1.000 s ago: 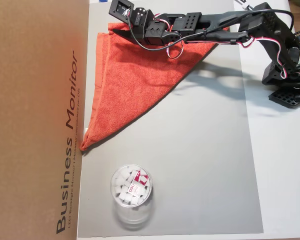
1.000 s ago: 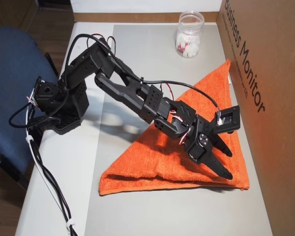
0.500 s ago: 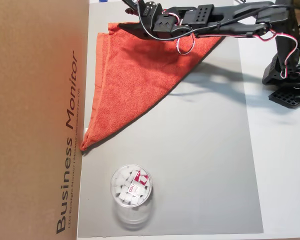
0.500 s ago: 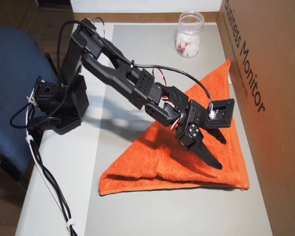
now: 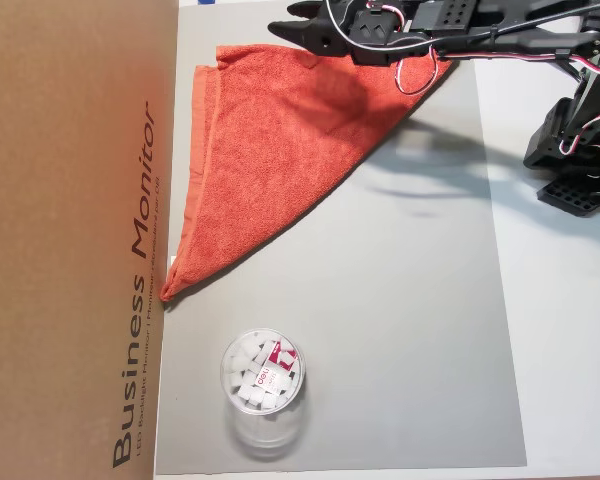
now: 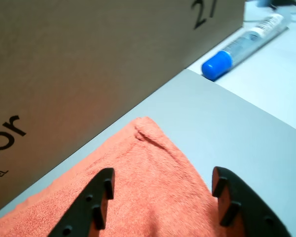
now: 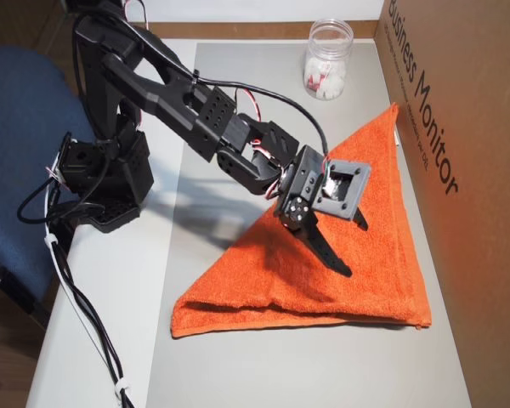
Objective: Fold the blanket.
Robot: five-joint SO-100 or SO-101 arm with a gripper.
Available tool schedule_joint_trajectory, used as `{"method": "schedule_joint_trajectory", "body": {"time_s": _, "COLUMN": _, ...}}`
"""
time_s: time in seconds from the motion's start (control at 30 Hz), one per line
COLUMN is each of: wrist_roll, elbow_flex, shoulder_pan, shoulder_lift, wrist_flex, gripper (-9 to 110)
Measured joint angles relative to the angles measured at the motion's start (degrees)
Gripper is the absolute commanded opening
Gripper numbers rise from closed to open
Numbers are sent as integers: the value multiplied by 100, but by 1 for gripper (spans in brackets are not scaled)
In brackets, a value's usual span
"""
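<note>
The orange-red blanket (image 5: 270, 150) lies flat on the grey mat (image 5: 410, 300), folded into a triangle with its long edge running diagonally. In the other overhead view the blanket (image 7: 382, 272) has its doubled edge toward the near side. My gripper (image 7: 355, 251) hangs open above the blanket, clear of it, with nothing between its fingers. In an overhead view the gripper (image 5: 283, 17) is at the top edge, over the blanket's upper corner. The wrist view shows the gripper (image 6: 163, 175) spread wide above one corner of the blanket (image 6: 138, 163).
A tall cardboard box (image 5: 70, 240) borders the mat right beside the blanket. A clear jar (image 5: 263, 375) with white pieces stands on the mat beyond the blanket's far tip. A blue-capped tube (image 6: 241, 44) lies off the mat. A blue chair (image 7: 17, 110) stands behind the arm's base.
The gripper has risen off the blanket and drawn back toward the arm's base. The blanket stays in its triangle and has not shifted.
</note>
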Motion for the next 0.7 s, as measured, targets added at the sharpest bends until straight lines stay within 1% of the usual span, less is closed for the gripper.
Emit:
{"method": "schedule_joint_trajectory", "body": {"time_s": 0.5, "wrist_roll": 1758, "elbow_flex": 1714, "shoulder_pan": 229, "shoulder_lift": 1898, "wrist_flex": 26, "gripper": 20}}
{"method": "schedule_joint_trajectory", "body": {"time_s": 0.6, "wrist_roll": 2153, "elbow_flex": 1995, "shoulder_pan": 369, "shoulder_lift": 2364, "wrist_flex": 457, "gripper": 20}}
{"method": "schedule_joint_trajectory", "body": {"time_s": 0.7, "wrist_roll": 2496, "elbow_flex": 2188, "shoulder_pan": 483, "shoulder_lift": 2900, "wrist_flex": 1292, "gripper": 20}}
